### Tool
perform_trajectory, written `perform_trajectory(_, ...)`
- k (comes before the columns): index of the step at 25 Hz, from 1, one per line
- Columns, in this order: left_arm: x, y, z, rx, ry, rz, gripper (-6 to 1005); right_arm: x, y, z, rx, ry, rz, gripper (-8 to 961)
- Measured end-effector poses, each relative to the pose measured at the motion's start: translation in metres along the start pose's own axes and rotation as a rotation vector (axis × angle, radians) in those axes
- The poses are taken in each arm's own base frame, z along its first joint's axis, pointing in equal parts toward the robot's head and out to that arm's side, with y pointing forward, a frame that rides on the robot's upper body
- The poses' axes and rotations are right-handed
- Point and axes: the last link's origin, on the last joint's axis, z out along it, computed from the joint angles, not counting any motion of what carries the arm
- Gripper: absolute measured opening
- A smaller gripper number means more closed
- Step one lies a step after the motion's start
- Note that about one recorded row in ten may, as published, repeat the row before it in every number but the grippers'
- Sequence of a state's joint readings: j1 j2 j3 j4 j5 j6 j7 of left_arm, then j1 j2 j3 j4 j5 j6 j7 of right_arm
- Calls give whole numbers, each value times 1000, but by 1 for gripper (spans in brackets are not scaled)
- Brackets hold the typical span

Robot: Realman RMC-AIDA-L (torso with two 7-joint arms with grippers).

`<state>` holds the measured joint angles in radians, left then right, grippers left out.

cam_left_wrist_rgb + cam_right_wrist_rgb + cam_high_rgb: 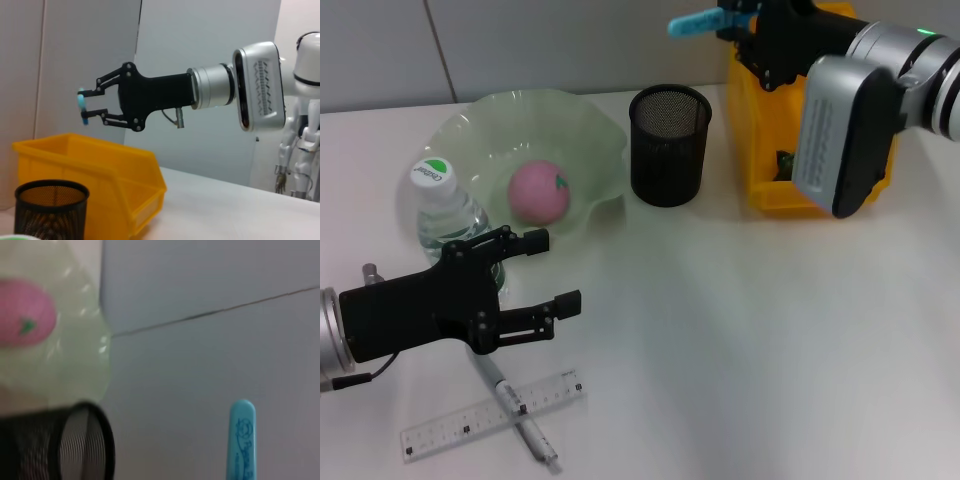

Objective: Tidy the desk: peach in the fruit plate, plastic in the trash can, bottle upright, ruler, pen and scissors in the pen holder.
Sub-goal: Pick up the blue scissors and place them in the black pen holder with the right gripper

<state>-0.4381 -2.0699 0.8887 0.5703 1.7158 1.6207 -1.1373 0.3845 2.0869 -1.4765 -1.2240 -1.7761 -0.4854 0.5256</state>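
Note:
My right gripper (pixel 728 20) is high over the yellow trash can (pixel 775 190), shut on the blue scissors (pixel 695 24). From the left wrist view that gripper (pixel 86 106) pinches the scissors (pixel 81 102) above the bin. The black mesh pen holder (pixel 670 143) stands left of the bin. The pink peach (pixel 538 190) lies in the green fruit plate (pixel 590 130). The bottle (pixel 440 200) stands upright by the plate. My left gripper (pixel 552 272) hovers open beside it, holding nothing. Ruler (pixel 450 428) and pen (pixel 525 420) lie crossed at the front. The plastic is out of view.
Something dark (pixel 784 163) lies inside the trash can; I cannot tell what it is. A wall runs close behind the plate, pen holder and bin. White table stretches across the centre and right front.

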Motion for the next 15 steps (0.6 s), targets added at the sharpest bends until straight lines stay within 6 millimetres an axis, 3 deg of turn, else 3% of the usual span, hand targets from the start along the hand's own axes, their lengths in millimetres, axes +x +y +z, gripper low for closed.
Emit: perform_trajectory(15,-7,2,0,10,-3,58,849,-22,28,14,-2,180,-667,223)
